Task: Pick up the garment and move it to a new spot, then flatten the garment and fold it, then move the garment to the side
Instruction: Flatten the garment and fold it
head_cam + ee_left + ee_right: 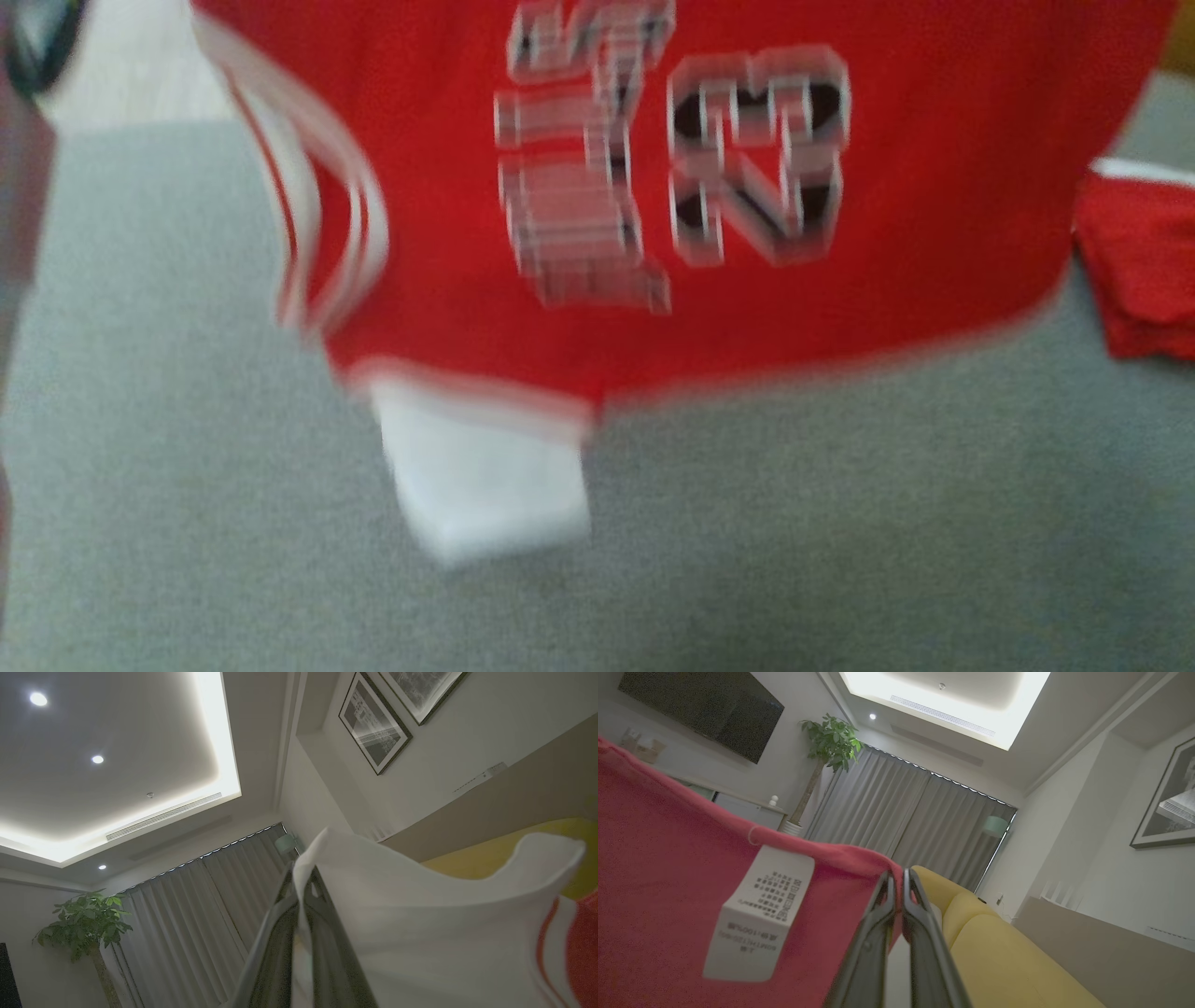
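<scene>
Counted one red garment, bearing two printed digits, blurred, and one white care label. Counted one further red cloth piece at the head view's right edge. Logged two grippers, namely left gripper and right gripper, with two dark fingers on each. Noted three ceiling spotlights and two framed pictures in the left wrist view. Recorded one potted plant, one wall screen, one yellow sofa, one teal lamp shade and one ceiling air vent in the right wrist view.
</scene>
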Motion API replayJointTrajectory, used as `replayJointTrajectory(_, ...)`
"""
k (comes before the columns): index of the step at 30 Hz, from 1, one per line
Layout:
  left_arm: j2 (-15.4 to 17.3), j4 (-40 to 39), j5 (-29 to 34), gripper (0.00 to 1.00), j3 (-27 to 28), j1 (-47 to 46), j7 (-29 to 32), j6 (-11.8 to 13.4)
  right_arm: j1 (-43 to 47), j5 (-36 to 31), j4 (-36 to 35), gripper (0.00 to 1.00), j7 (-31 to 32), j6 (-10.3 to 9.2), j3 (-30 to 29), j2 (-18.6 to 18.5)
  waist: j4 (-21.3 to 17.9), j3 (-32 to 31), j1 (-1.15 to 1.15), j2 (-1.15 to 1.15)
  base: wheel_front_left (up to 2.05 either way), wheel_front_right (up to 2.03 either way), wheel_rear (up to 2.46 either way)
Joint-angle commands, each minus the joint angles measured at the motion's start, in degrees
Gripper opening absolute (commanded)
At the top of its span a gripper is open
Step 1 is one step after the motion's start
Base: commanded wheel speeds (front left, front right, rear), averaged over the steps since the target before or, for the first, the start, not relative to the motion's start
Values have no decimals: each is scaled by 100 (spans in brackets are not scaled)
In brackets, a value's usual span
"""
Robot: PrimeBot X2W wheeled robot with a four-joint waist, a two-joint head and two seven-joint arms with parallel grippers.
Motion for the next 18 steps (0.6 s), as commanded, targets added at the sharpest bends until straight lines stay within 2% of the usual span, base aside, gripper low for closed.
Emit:
replayJointTrajectory(1, 156, 40, 100, 0, 194, -620, -122, 36, -373, 85, 70, 0, -119, 36, -1, -6, 81, 569, -2, 0, 0, 0, 0)
replayJointTrajectory(6, -134, 749, 364, 0, 256, -1538, -656, 294, -1399, -184, 809, 0, -453, 36, 134, 102, 152, 983, -2, 0, 0, 0, 0)
replayJointTrajectory(9, -287, 788, 340, 0, 319, -1608, -742, 276, -1615, -330, 979, 0, -498, 36, 145, 164, 208, 1169, -2, 0, 0, 0, 0)
replayJointTrajectory(13, -232, 329, 300, 0, 339, -969, -747, 173, -1256, -274, 964, 0, -501, 36, 114, 152, 258, 1327, -2, 0, 0, 0, 0)
replayJointTrajectory(18, -52, -145, 205, 0, 362, 416, -749, 106, -454, -79, 951, 0, -502, 36, 82, 192, 263, 1342, -2, 0, 0, 0, 0)
